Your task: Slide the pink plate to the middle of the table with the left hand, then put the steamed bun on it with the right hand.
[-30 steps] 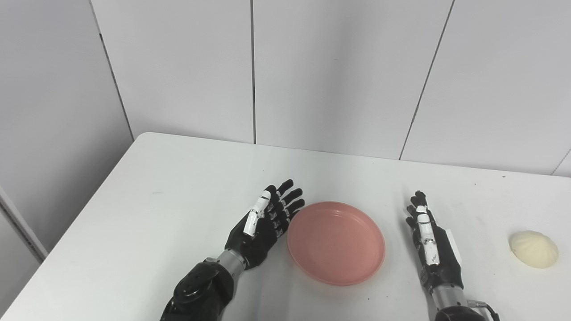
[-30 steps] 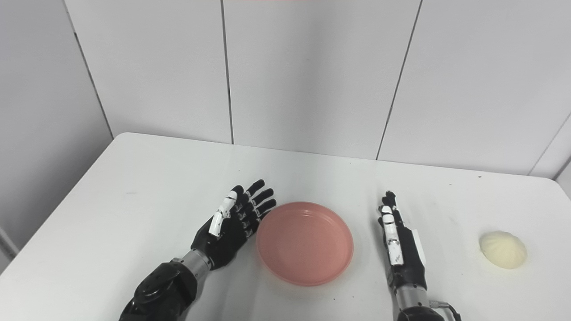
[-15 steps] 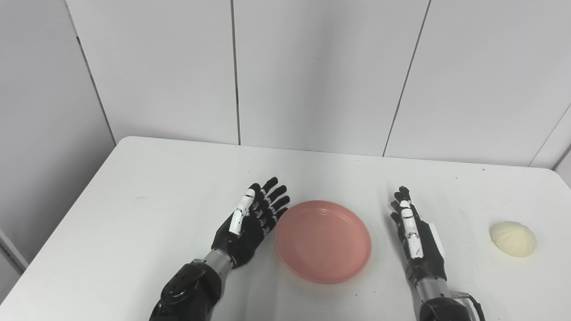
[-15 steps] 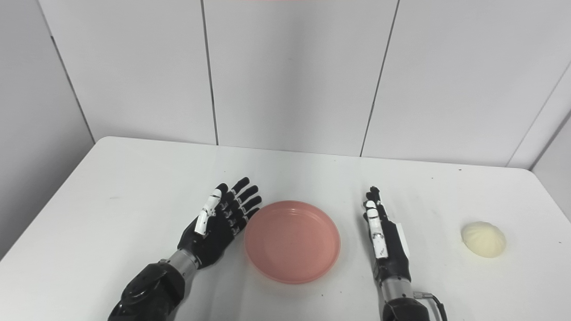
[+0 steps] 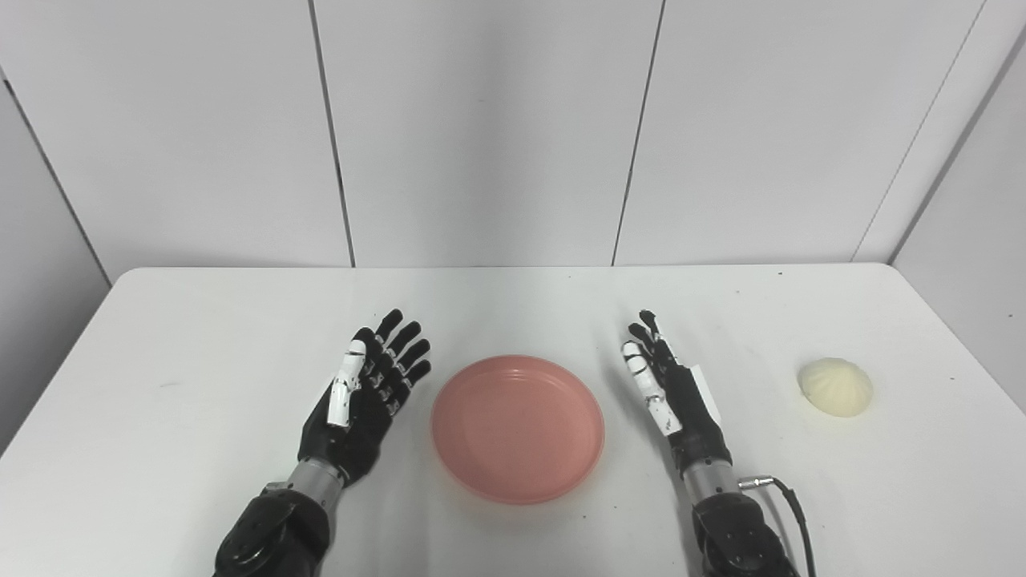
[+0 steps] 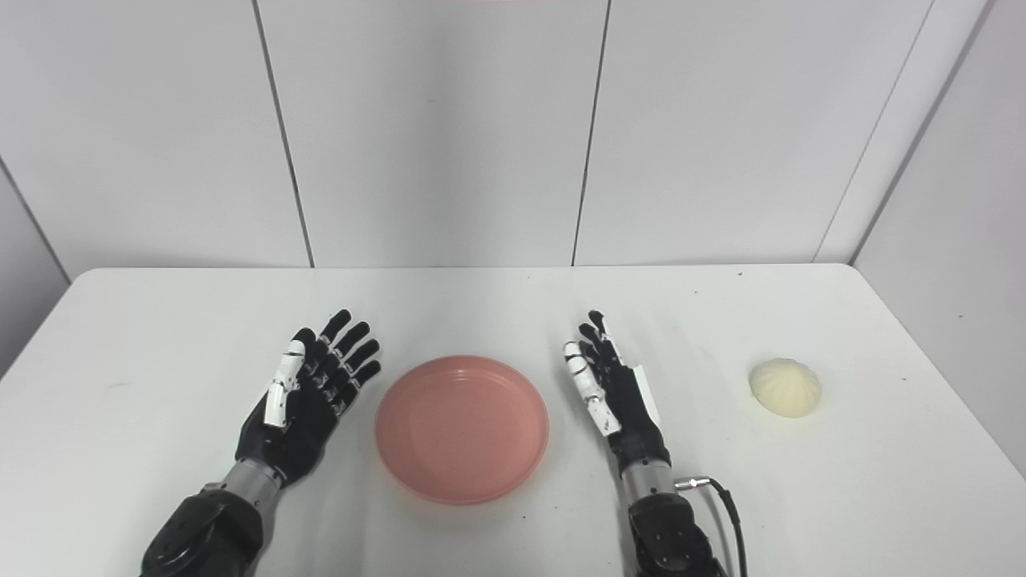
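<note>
The pink plate (image 5: 517, 427) sits mid-bench (image 5: 200, 336), and the steamed bun (image 5: 836, 386) lies far to the right. Both robot hands, left (image 5: 362, 393) and right (image 5: 669, 389), are wide open and empty. The round bun could slide away if bumped.
</note>
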`<move>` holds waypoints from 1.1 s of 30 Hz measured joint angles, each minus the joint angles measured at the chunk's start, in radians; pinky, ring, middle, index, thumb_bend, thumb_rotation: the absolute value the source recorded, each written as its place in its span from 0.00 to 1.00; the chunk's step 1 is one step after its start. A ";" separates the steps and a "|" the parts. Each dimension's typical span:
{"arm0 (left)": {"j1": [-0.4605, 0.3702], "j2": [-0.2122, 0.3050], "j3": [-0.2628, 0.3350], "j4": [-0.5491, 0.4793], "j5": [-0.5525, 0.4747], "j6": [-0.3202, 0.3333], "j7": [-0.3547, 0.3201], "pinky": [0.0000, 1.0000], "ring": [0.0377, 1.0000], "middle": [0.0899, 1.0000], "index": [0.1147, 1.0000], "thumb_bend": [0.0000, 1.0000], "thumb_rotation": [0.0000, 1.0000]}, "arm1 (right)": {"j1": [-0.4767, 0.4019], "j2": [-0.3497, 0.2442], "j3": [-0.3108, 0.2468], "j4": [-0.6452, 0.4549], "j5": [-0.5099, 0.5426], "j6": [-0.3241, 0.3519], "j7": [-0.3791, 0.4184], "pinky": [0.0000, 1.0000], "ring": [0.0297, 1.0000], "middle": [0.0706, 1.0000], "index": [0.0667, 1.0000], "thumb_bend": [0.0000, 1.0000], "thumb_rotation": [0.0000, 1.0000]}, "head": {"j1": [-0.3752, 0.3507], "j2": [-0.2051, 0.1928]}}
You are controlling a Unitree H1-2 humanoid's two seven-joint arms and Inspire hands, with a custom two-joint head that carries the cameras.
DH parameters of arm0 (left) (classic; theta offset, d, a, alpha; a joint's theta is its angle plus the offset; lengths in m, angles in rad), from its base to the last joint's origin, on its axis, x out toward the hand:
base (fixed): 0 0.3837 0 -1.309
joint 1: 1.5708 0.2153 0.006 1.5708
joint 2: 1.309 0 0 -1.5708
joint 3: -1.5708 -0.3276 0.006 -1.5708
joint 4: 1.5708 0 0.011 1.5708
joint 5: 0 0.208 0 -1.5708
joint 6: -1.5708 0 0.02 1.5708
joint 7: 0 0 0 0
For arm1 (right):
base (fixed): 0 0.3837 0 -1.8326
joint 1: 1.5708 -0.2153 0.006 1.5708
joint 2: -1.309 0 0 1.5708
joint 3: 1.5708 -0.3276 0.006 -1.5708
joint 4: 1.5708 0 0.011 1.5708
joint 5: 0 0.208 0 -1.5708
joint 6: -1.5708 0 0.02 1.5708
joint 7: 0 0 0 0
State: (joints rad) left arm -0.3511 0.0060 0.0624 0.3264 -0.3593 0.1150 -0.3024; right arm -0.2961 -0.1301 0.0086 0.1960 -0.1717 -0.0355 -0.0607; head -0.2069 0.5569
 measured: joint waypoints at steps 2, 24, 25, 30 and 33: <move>-0.003 0.008 0.000 0.009 0.016 -0.018 0.000 0.94 0.94 0.95 0.95 0.43 1.00 | -0.007 -0.020 -0.001 0.002 -0.034 -0.016 -0.007 0.75 0.83 0.89 0.93 0.67 0.86 | -0.019 -0.002; -0.046 0.090 0.017 0.124 0.059 -0.142 -0.013 0.89 0.89 0.90 0.90 0.49 0.92 | -0.019 -0.392 -0.090 -0.456 -0.497 0.185 0.077 0.71 0.83 0.87 0.84 0.93 0.59 | -0.255 -0.038; -0.052 0.093 0.020 0.139 0.057 -0.147 -0.015 0.90 0.89 0.90 0.90 0.49 0.92 | -0.013 -0.406 -0.098 -0.457 -0.510 0.189 0.081 0.69 0.82 0.86 0.85 0.94 0.62 | -0.268 -0.040; -0.093 0.112 0.034 0.220 0.037 -0.173 -0.042 0.86 0.86 0.88 0.87 0.49 0.90 | 0.028 -0.488 -0.140 -0.455 -0.530 0.253 0.173 0.67 0.82 0.87 0.85 0.99 0.62 | -0.284 -0.040; -0.105 0.125 0.044 0.244 0.035 -0.184 -0.047 0.85 0.85 0.87 0.87 0.49 0.89 | 0.040 -0.535 -0.175 -0.436 -0.527 0.282 0.205 0.71 0.85 0.87 0.84 0.98 0.54 | -0.284 -0.040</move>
State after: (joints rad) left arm -0.4559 0.1314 0.1062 0.5705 -0.3238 -0.0692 -0.3497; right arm -0.2557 -0.6648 -0.1665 -0.2397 -0.6990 0.2461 0.1439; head -0.4909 0.5170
